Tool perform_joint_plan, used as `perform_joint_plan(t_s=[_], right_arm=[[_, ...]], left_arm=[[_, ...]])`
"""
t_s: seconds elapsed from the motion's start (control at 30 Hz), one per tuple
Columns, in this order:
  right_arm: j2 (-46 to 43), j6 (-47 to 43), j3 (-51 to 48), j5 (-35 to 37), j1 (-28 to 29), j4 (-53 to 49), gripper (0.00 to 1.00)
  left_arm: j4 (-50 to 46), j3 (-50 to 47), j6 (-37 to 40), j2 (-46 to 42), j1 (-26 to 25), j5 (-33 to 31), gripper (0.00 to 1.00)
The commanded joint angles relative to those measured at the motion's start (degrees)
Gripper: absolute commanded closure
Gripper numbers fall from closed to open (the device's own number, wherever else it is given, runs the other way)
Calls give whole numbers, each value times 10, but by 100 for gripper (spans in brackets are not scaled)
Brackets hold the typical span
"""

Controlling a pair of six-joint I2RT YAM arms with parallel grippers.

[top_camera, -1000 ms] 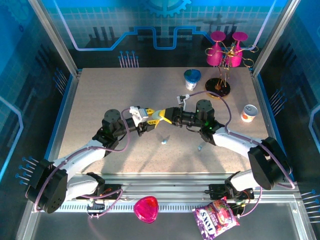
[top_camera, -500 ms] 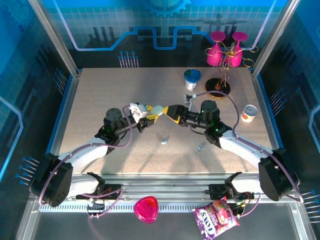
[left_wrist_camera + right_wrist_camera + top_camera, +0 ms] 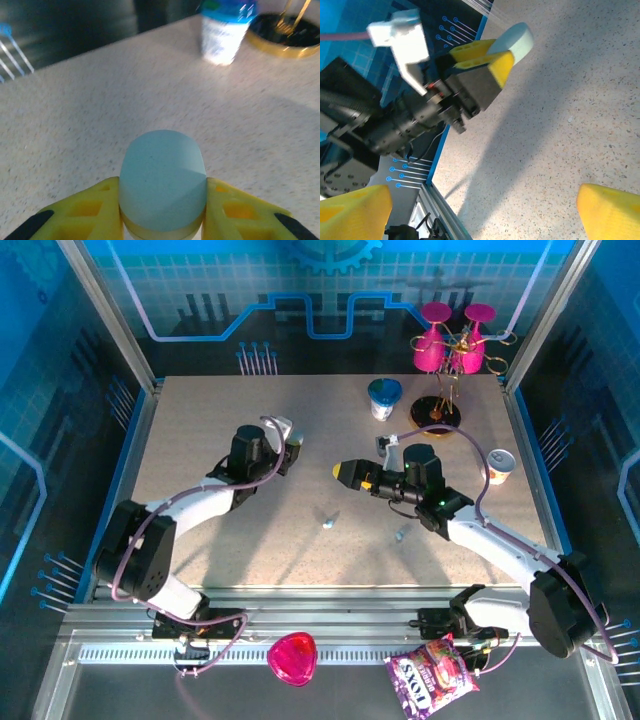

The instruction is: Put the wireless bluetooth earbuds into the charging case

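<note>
The left gripper (image 3: 162, 192) has its yellow fingers (image 3: 95, 212) clenched on the sides of a pale-blue case (image 3: 162, 172), whose rounded end sticks out past the tips. The right gripper (image 3: 482, 210) is spread wide and grasps nothing. It points at the left one from nearby. Two tiny earbuds (image 3: 328, 523) lie loose on the table (image 3: 200, 420), nearer the arm bases, well apart from the case. A blue-lidded cup (image 3: 384, 397) stands farther back.

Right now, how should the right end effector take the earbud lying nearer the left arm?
Probably from straight above, pinching the earbud across its body: it lies low on the table with bare surface around it, too small for a sideways approach.
</note>
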Motion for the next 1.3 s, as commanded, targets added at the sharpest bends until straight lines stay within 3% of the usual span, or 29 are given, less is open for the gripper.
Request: perform_joint_plan(t_s=[0.0, 0.27, 0.67, 0.9, 1.03, 1.27], right_arm=[[-9, -20, 1, 6, -1, -13, 4], [-15, -29, -2, 8, -2, -25, 4], [-18, -29, -7, 3, -10, -25, 5], [-20, -28, -10, 1, -14, -25, 6], [-23, -28, -13, 2, -16, -26, 6], [-30, -32, -16, 6, -19, -35, 6]], left_arm=[[-126, 58, 10, 45, 10, -36, 69], [-270, 187, 39, 151, 13, -60, 68], [-360, 292, 60, 256, 14, -86, 64], [-382, 316, 62, 275, 14, -92, 61], [-384, 315, 63, 273, 13, -93, 52], [-377, 304, 66, 263, 13, -90, 46]])
